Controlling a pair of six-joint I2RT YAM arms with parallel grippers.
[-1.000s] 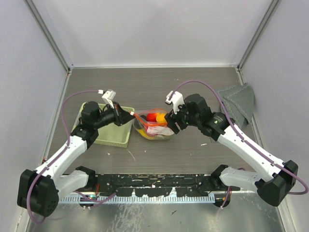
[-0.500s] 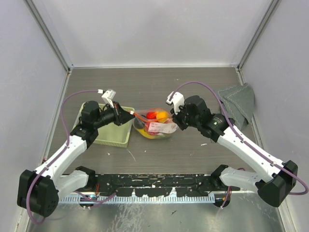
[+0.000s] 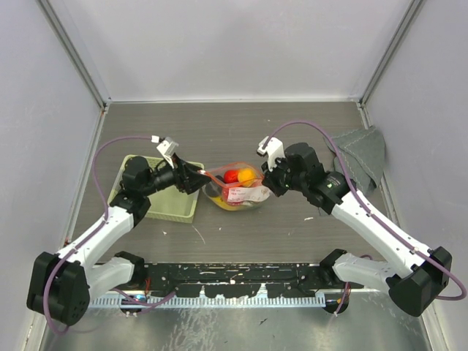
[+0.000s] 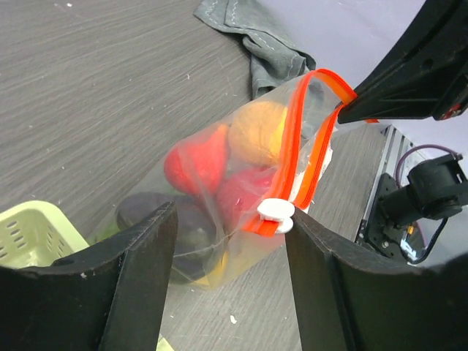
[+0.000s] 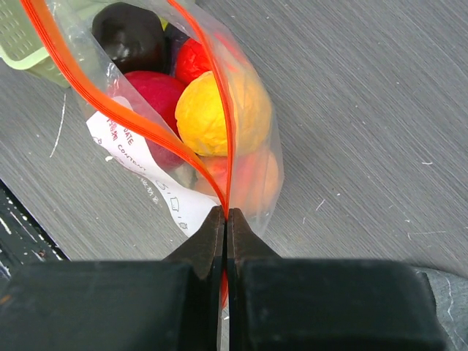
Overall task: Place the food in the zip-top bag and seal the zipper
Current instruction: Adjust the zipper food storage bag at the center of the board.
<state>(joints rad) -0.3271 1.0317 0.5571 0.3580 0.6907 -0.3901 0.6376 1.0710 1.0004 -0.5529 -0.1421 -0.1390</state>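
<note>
Lowest in the left wrist view, your left end effector (image 4: 230, 218) stands released, one finger on each side of the white slider (image 4: 276, 210), the right one's tip against it. Just above it the zip-top bag (image 4: 219, 194) lies at centre frame on the surface (image 4: 88, 88), with the food (image 4: 254, 133) (orange, red and dark purple pieces) already inside. The zipper (image 4: 306, 146) runs from the slider toward the upper right of the frame. There your right end effector (image 5: 225, 214) is clenched on the far end of the strip. The right wrist view shows the two halves of the strip spread apart, so the mouth is not yet sealed. Likely failures:

- If you close the left fingers off the slider, you will probably pinch only film.
- If you pull hard on the slider, the strip may slip out of the right-hand grip or the whole bag may drag.
- The yellow piece bulges against the strip and could jam the slider.
- If the bag tips, a piece could roll out.

The basket (image 4: 29, 227) sits at the lower left and the cloth (image 4: 256, 36) at the top of the frame. Both lie off the zipper's line.
</note>
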